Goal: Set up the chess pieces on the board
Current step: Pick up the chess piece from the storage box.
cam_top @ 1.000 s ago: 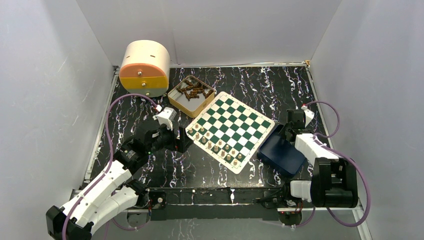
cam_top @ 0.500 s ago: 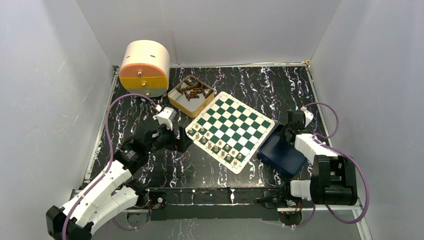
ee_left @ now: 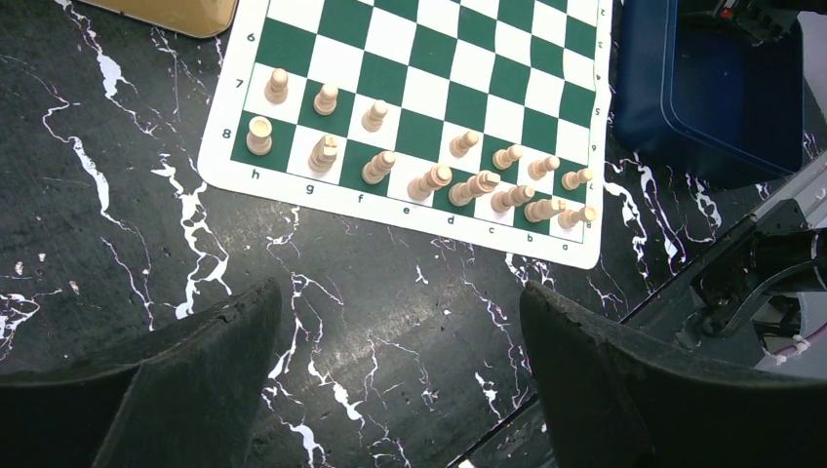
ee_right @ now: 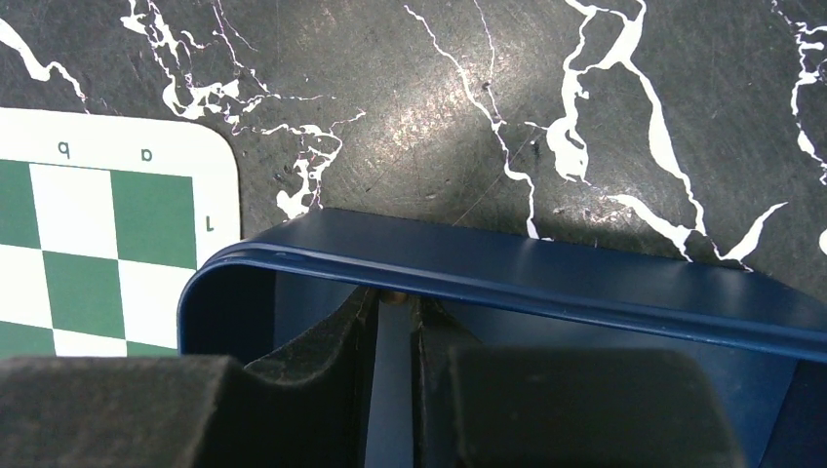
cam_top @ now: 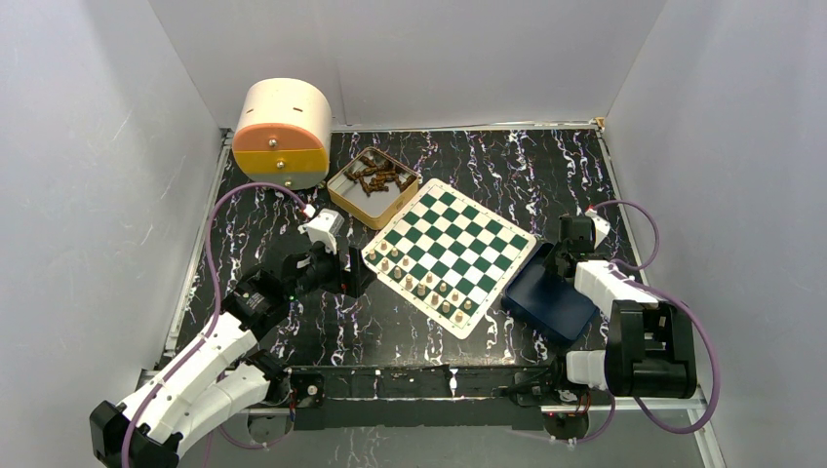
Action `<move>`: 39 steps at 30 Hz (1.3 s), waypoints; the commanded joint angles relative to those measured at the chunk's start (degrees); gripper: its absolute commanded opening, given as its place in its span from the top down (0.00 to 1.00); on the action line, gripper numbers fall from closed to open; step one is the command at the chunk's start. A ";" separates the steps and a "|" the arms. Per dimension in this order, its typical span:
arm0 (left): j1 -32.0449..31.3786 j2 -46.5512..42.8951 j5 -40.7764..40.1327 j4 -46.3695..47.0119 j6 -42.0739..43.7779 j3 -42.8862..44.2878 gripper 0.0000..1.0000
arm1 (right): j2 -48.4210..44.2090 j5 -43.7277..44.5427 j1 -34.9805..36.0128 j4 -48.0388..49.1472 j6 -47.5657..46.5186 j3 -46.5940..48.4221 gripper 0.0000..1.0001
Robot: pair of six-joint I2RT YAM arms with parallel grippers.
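Observation:
The green and white board [cam_top: 451, 255] lies angled mid-table. Several tan chess pieces [cam_top: 421, 285] stand in two rows along its near-left edge, and they show clearly in the left wrist view [ee_left: 429, 180]. My left gripper [cam_top: 356, 273] is open and empty, held well above the bare table just off the board's left corner [ee_left: 400, 322]. My right gripper [cam_top: 561, 258] is down inside the dark blue tray [cam_top: 546, 302]. Its fingers are almost closed on a small tan chess piece [ee_right: 394, 295] right against the tray wall [ee_right: 585, 283].
A tan tin [cam_top: 373, 182] holding several dark brown pieces sits behind the board's left corner. A round cream and orange drum [cam_top: 284, 132] stands at the back left. White walls close in the table on three sides.
The right arm has shifted very slightly at the blue tray. The left arm and the pieces on the board have not moved.

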 commanded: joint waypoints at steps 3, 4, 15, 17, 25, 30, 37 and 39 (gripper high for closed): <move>0.12 -0.38 -0.39 -0.05 0.83 0.22 0.12 | -2.41 0.16 -0.18 -1.61 -1.05 2.09 0.79; 0.12 -0.36 -0.21 0.01 0.83 0.14 0.12 | -2.70 0.27 -0.16 -3.24 -1.11 2.75 0.79; 0.12 0.27 0.98 1.35 0.39 -0.32 0.15 | -7.32 -1.33 -0.25 -14.81 -3.45 7.01 0.82; 0.12 0.53 1.29 1.89 0.36 -0.37 0.16 | -8.11 -2.69 -0.22 -17.08 -4.00 8.11 0.82; 0.12 0.56 8.91 11.92 2.23 -3.59 0.29 | -14.84 -12.72 -0.20 -22.72 -6.39 12.03 0.84; 0.12 2.31 15.31 17.97 6.88 -4.50 0.31 | -15.68 -18.55 -0.19 -25.89 -7.02 13.97 0.84; 0.12 7.42 26.71 21.64 19.66 -2.14 0.35 | -15.10 -31.01 -0.18 -30.02 -9.90 17.57 0.85; 0.07 8.51 33.88 23.27 28.20 -2.04 0.40 | -14.81 -37.07 -0.01 -30.63 -10.76 18.43 0.85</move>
